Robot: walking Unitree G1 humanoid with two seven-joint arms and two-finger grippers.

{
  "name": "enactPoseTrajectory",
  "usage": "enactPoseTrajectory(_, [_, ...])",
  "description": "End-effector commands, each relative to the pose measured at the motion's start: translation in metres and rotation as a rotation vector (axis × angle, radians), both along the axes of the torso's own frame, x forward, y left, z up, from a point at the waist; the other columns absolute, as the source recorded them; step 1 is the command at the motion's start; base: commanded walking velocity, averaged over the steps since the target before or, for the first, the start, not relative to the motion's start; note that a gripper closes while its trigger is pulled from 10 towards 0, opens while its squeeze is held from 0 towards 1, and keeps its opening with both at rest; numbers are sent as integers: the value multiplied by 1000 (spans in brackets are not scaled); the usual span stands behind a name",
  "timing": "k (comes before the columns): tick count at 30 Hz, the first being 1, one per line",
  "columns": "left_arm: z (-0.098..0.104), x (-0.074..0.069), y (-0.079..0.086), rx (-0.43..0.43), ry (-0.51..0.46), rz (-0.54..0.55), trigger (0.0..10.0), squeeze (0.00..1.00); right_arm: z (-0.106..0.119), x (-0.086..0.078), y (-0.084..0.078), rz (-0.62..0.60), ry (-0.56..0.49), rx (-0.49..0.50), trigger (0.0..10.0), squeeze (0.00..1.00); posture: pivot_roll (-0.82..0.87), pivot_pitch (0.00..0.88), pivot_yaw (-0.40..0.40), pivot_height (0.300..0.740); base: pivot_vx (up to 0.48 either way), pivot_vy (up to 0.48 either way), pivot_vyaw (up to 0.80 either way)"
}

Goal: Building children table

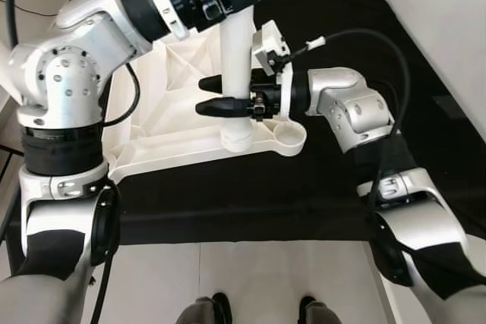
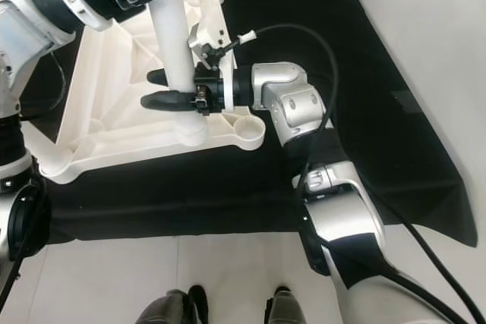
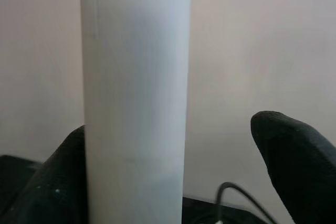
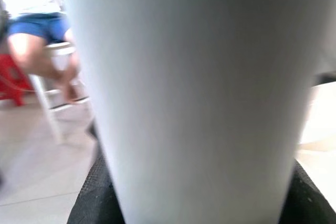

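Here your right gripper (image 1: 215, 94) had its jaws clamped around the white table leg (image 1: 237, 58), just above its lower end, over the upturned tabletop (image 1: 163, 138); the left gripper (image 3: 173, 171) was open around that leg higher up.

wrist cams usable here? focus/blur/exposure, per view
Right wrist view: white table leg too close, soft, washed out; background person blurred. Left wrist view: leg sharper, flat dim light, black fingers soft. Eye views: crisp, even lighting, right end effector clearly resolved.

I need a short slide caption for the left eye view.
Right gripper clasps a white table leg beside the tabletop's empty corner socket.
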State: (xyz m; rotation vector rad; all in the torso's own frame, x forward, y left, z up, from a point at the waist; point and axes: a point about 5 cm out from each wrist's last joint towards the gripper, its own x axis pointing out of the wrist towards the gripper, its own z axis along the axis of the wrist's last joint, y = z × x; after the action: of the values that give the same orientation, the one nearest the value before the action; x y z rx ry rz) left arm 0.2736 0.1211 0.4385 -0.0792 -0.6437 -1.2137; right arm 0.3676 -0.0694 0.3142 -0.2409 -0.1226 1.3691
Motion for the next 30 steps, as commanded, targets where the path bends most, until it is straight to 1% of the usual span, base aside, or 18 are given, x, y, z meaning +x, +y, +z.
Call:
enactPoseTrajectory(1, [10, -17, 15, -35, -81, 33, 10000, 1000, 6, 9, -16, -108, 16, 58, 0, 0, -77, 208, 62, 740, 0, 0, 0])
enactPoseTrajectory(2, [10, -17, 15, -35, -81, 33, 10000, 1000, 6, 9, -16, -108, 16, 58, 0, 0, -77, 208, 62, 740, 0, 0, 0])
enactPoseTrajectory(4, [14, -18, 31, -58, -89, 148, 10000, 1000, 17, 15, -27, -182, 2, 132, 0, 0, -69, 207, 58, 740, 0, 0, 0])
enactPoseTrajectory(5, [16, -20, 41, -98, -88, 208, 10000, 1000, 24, 18, -33, -209, -8, 175, 0, 0, -64, 207, 55, 740, 0, 0, 0])
enactPoseTrajectory(6, [16, -20, 41, -98, -88, 208, 10000, 1000, 24, 18, -33, -209, -8, 175, 0, 0, -64, 207, 55, 740, 0, 0, 0])
enactPoseTrajectory(8, [15, -26, 61, -160, -83, 326, 10000, 1000, 36, 23, -48, -291, -29, 251, 0, 0, -54, 208, 49, 740, 0, 0, 0])
enactPoseTrajectory(12, [8, -30, 66, -169, -61, 363, 10000, 1000, 39, 26, -54, -348, -43, 264, 0, 0, -53, 211, 47, 740, 0, 0, 0])
enactPoseTrajectory(14, [-19, -36, 65, -176, 30, 375, 10000, 1000, 40, 30, -59, -400, -59, 287, 0, 0, -50, 220, 46, 740, 0, 0, 0])
enactPoseTrajectory(16, [-27, -38, 63, -165, 54, 375, 10000, 1000, 40, 31, -61, -413, -64, 294, 0, 0, -48, 222, 46, 740, 0, 0, 0])
enactPoseTrajectory(18, [-61, -40, 52, -76, 144, 377, 10000, 1000, 40, 31, -63, -413, -67, 313, 0, 0, -43, 232, 49, 740, 0, 0, 0])
enactPoseTrajectory(19, [-88, -43, 41, -9, 213, 359, 10000, 808, 39, 29, -63, -367, -70, 317, 0, 0, -39, 247, 52, 740, 0, 0, 0])
enactPoseTrajectory(20, [-105, -47, 34, 32, 260, 342, 10000, 808, 38, 27, -63, -334, -72, 319, 0, 0, -39, 247, 52, 740, 0, 0, 0])
enactPoseTrajectory(21, [-137, -56, 22, 121, 335, 323, 10000, 0, 35, 21, -60, -232, -79, 291, 10000, 0, -35, 266, 52, 740, 0, 0, 0])
enactPoseTrajectory(22, [-137, -56, 22, 121, 335, 323, 10000, 0, 35, 21, -60, -232, -79, 291, 10000, 0, -35, 266, 52, 740, 0, 0, 0])
enactPoseTrajectory(24, [-174, -74, 9, 198, 449, 304, 10000, 0, 29, 13, -58, -88, -82, 249, 10000, 0, -26, 289, 48, 740, 0, 0, 0])
enactPoseTrajectory(26, [-198, -85, 5, 190, 553, 339, 10000, 0, 23, 7, -56, 16, -84, 206, 10000, 0, -21, 301, 48, 740, 0, 0, 0])
enactPoseTrajectory(29, [-214, -93, 6, 193, 630, 450, 10000, 0, 18, 3, -52, 87, -82, 175, 10000, 0, -12, 323, 43, 740, 0, 0, 0])
enactPoseTrajectory(30, [-214, -93, 6, 193, 630, 450, 10000, 0, 18, 3, -52, 87, -82, 175, 10000, 0, -12, 323, 43, 740, 0, 0, 0])
